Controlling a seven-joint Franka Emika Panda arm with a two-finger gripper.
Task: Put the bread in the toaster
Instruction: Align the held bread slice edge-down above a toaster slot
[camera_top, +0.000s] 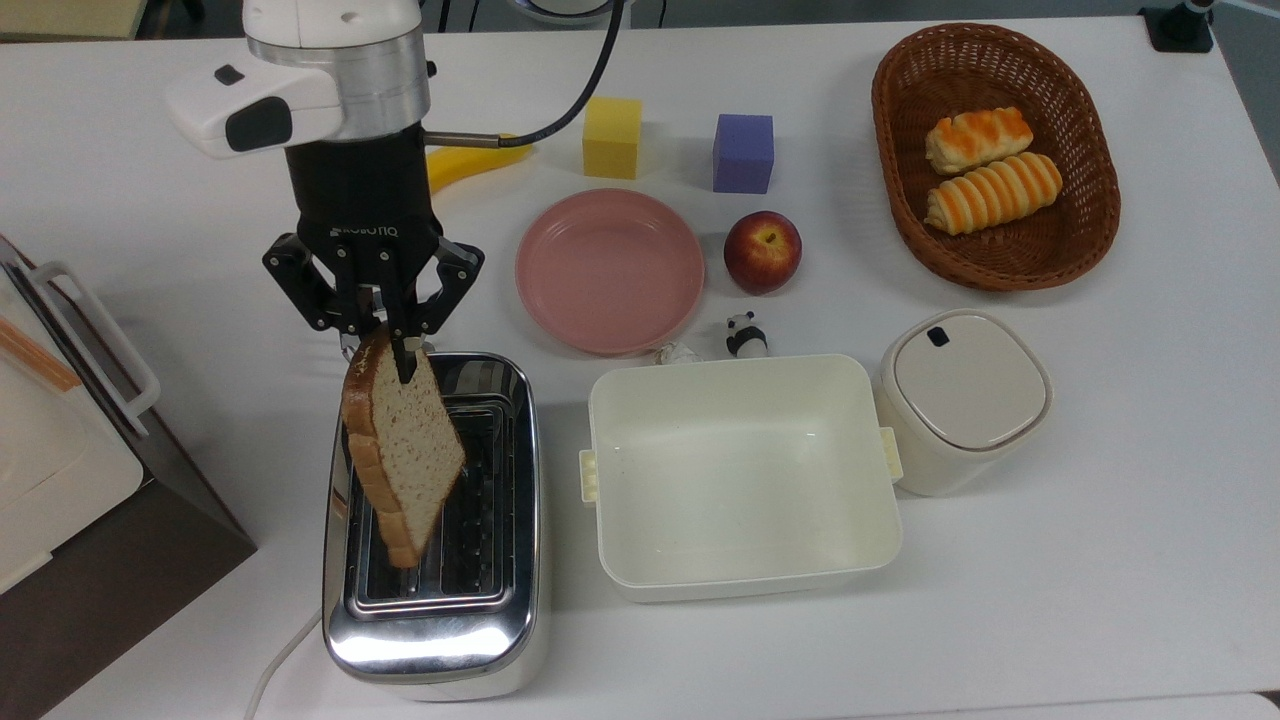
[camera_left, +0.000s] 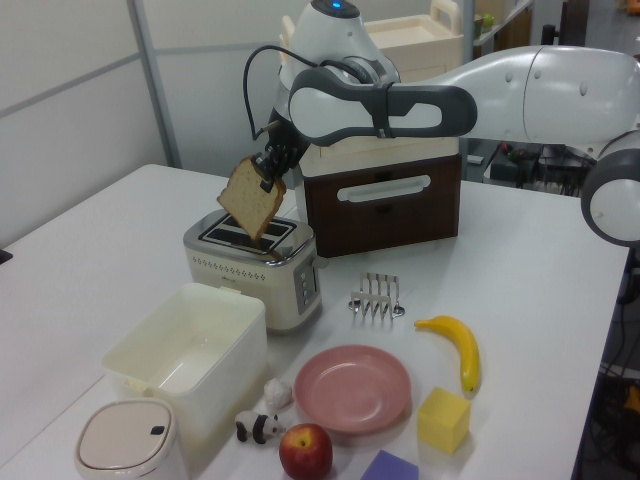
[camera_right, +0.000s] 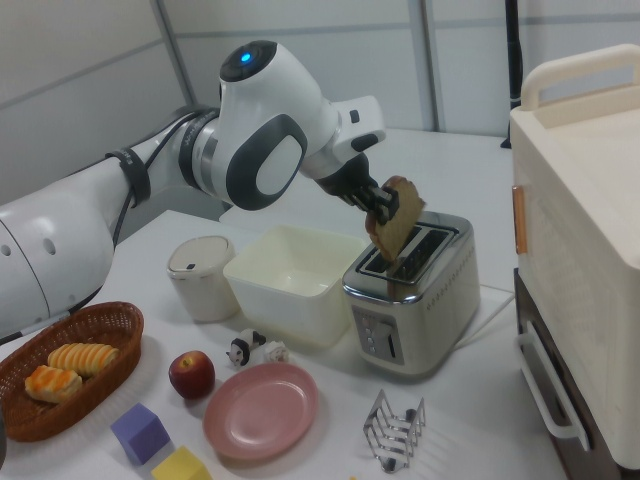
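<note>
Gripper (camera_top: 400, 345) clenched on bread (camera_top: 400, 455), hanging tilted above toaster (camera_top: 435, 600) slots; basket (camera_top: 1090, 240) holds two rolls (camera_top: 990, 170), tub (camera_top: 745, 570) empty, on white table (camera_top: 1100, 560).

I see the white worktop (camera_top: 1100, 520) evenly and brightly lit from above, with soft, short shadows. In the top view a faint grey shadow lies beside the cream tub (camera_top: 745, 475) and under the toaster (camera_top: 432, 600), whose chrome front throws a white glare. The left view and right view look grainier, I think slightly soft at the far corners. Colours stay true; nothing is washed out.
</note>
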